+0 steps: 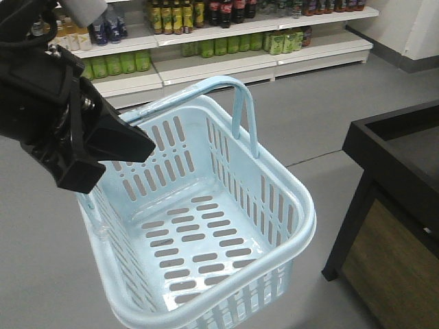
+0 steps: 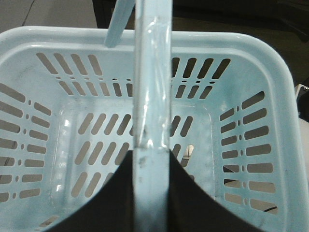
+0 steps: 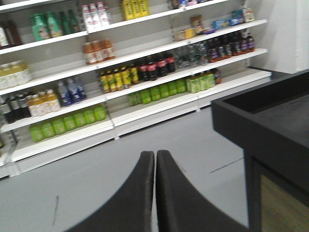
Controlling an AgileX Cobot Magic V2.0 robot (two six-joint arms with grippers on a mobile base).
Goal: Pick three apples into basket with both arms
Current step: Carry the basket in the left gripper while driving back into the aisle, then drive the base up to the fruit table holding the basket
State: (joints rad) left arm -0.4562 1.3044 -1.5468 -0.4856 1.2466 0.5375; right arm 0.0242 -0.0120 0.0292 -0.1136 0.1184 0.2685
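The pale blue basket (image 1: 302, 205) hangs above the floor, tilted, and nothing lies inside it. My left gripper (image 1: 134, 133) is at its upper left, shut on the loop handle (image 1: 240, 110). In the left wrist view the handle (image 2: 152, 72) runs straight up between the black fingers of the left gripper (image 2: 150, 153), with the slotted basket floor (image 2: 96, 140) below. The right gripper (image 3: 155, 154) shows only in the right wrist view, its fingers pressed together on nothing, over grey floor. The apples are out of view.
Store shelves of bottled drinks (image 1: 226, 31) line the back wall (image 3: 120, 72). A black display stand (image 1: 398, 171) is at the right, close to the basket's right side, and also fills the right of the right wrist view (image 3: 270, 121). Grey floor lies between.
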